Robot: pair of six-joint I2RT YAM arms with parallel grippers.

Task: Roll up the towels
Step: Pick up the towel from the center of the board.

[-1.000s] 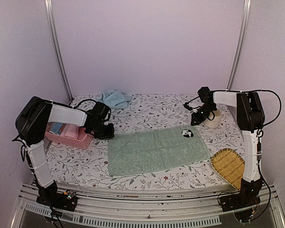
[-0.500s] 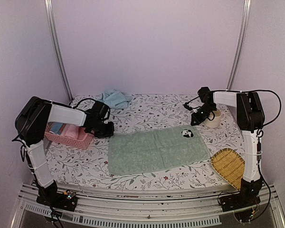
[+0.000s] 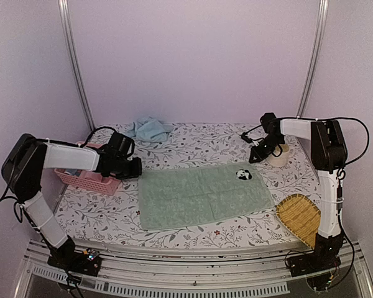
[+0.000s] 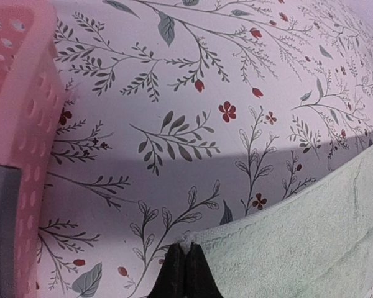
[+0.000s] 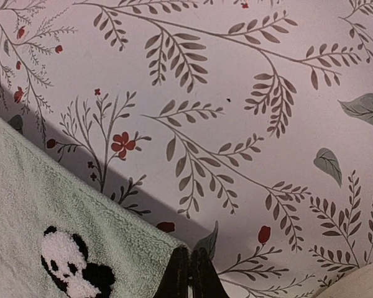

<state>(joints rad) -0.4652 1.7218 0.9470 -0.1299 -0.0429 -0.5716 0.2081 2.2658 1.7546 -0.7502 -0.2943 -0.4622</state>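
top external: high behind arm bases, whole table (image 3: 193, 139) | left wrist: close over green towel (image 4: 311, 230) far-left corner | right wrist: close over panda patch (image 5: 71, 267) corner; towel in all three

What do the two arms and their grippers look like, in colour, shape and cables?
The left arm and the right arm are alike: smooth white links between bulky black joints. Thin black cables loop loosely along each. The left gripper and the right gripper have slim black fingers that taper to narrow tips. No markings are visible.
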